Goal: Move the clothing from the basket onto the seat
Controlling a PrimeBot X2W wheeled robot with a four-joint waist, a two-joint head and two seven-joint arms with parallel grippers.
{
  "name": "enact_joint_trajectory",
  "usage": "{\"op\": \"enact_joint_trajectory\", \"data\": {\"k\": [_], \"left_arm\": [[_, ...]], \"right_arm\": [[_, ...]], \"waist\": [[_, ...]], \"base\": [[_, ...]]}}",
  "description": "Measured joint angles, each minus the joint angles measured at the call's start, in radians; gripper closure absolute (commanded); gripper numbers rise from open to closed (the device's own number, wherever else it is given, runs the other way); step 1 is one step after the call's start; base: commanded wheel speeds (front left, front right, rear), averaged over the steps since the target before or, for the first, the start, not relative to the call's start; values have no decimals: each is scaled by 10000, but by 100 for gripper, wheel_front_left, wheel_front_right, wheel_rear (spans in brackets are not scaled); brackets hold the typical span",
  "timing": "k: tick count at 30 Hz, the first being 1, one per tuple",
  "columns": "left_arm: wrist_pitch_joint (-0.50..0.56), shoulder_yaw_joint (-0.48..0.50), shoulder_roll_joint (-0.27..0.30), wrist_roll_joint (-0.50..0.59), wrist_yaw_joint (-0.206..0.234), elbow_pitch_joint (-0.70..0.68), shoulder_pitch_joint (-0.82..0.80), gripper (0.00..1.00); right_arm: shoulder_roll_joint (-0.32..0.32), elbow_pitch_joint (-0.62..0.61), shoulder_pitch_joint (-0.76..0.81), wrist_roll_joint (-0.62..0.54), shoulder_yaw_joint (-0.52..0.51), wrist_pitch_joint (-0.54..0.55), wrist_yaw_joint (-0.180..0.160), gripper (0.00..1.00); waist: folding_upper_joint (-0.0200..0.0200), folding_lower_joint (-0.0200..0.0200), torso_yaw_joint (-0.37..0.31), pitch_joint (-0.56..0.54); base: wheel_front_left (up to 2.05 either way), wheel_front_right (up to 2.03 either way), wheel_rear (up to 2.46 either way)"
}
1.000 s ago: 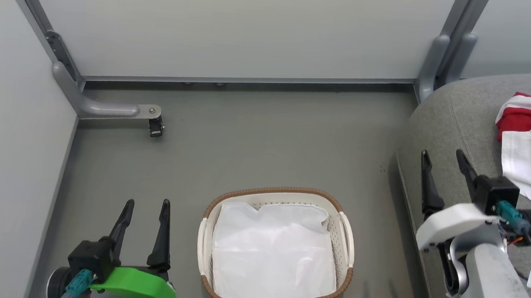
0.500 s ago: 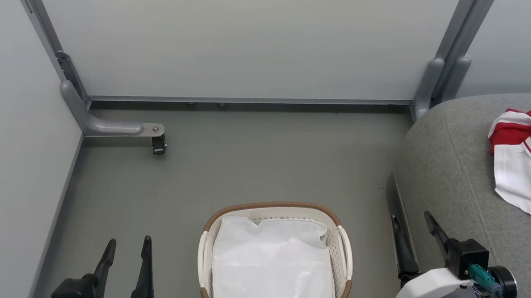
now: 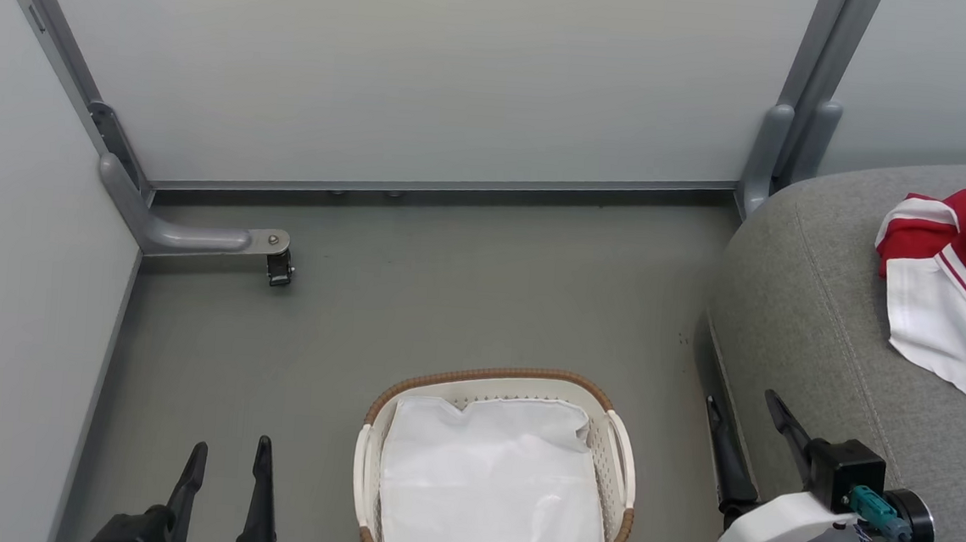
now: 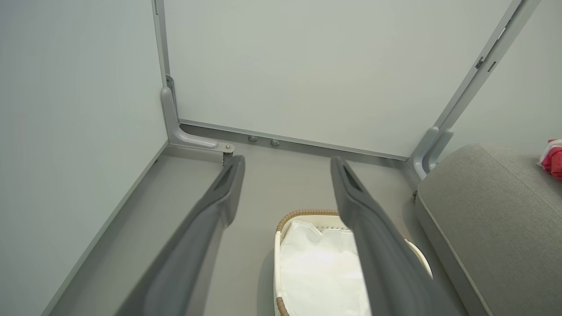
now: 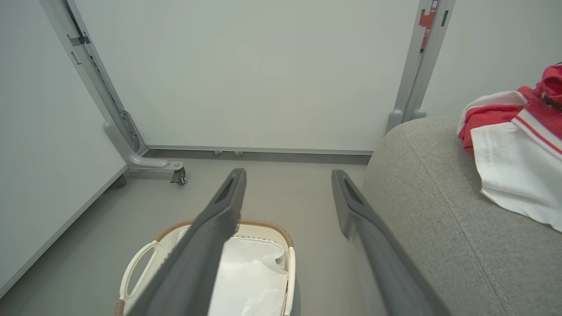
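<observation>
Grey floor (image 3: 448, 286): white perforated basket (image 3: 493, 375) with brown woven rim stands on it, between left gripper (image 3: 232, 449) and right gripper (image 3: 741, 401). Partition foot with black caster (image 3: 279, 267) on floor, well ahead of left gripper tips. Grey sofa cushion (image 3: 819, 328) just right of right gripper. Red-and-white jersey (image 3: 951, 261) lies on cushion, ahead and right of right gripper tips.

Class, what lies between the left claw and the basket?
Only bare grey floor separates the left claw from the basket, seen in the head view.
</observation>
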Motion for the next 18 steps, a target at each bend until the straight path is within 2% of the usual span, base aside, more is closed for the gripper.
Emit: {"op": "enact_joint_trajectory", "data": {"k": [10, 11, 15, 18], "left_arm": [[0, -36, -4, -33, -2, -27, -12, 0], [0, -42, -6, -29, 2, 21, -11, 100], [33, -77, -13, -61, 4, 359, 4, 100], [176, -42, -15, -581, 2, 378, 2, 100]], "right_arm": [[0, 35, -10, 71, 52, 0, 0, 0], [12, 81, 2, 67, 52, 2, 0, 100], [69, 391, 221, 125, 46, 44, 0, 100], [73, 410, 245, 660, -33, 228, 0, 100]], "waist": [[0, 0, -2, 30], [0, 0, -4, 33], [0, 0, -8, 35], [0, 0, -21, 38]], "base": [[0, 0, 0], [0, 0, 0], [0, 0, 0], [0, 0, 0]]}}
